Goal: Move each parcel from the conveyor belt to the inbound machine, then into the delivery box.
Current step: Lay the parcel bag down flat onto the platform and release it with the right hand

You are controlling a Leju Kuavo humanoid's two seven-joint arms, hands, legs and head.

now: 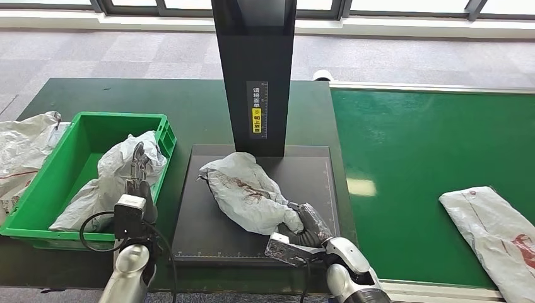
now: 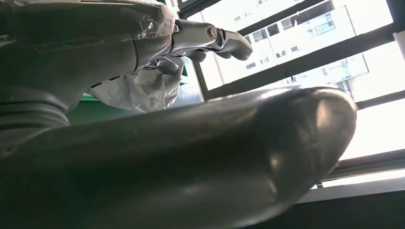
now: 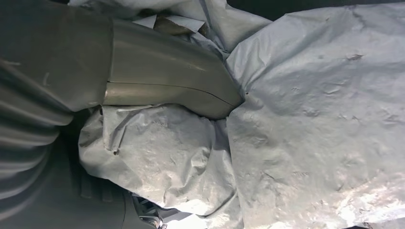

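Nearest the head camera, the right hand (image 1: 309,228) grips the near end of a crumpled grey parcel (image 1: 247,192); in the right wrist view its thumb (image 3: 167,83) presses into the wrinkled plastic (image 3: 305,119), with the bag bunched around it. The parcel lies on the black plate of the inbound machine (image 1: 202,221), its long axis running diagonally from the hand at the near right up toward the far left, where its far end sits close to the base of the machine's black upright column (image 1: 255,69). Red marking shows on its upper face.

The left hand (image 1: 137,172) is raised beside the near right wall of the green delivery box (image 1: 79,164), fingers stretched out and holding nothing; the left wrist view shows its fingers (image 2: 210,38) extended, with a grey parcel behind them. That second parcel (image 1: 107,183) lies inside the box, slanting from the near left to the far right corner.

A third parcel (image 1: 498,233) lies on the green conveyor belt (image 1: 416,145), well apart to the right. More grey bags (image 1: 22,148) sit left of the box. The machine and box rest on a dark green table (image 1: 189,104); beyond are grey carpet (image 1: 126,53) and windows.
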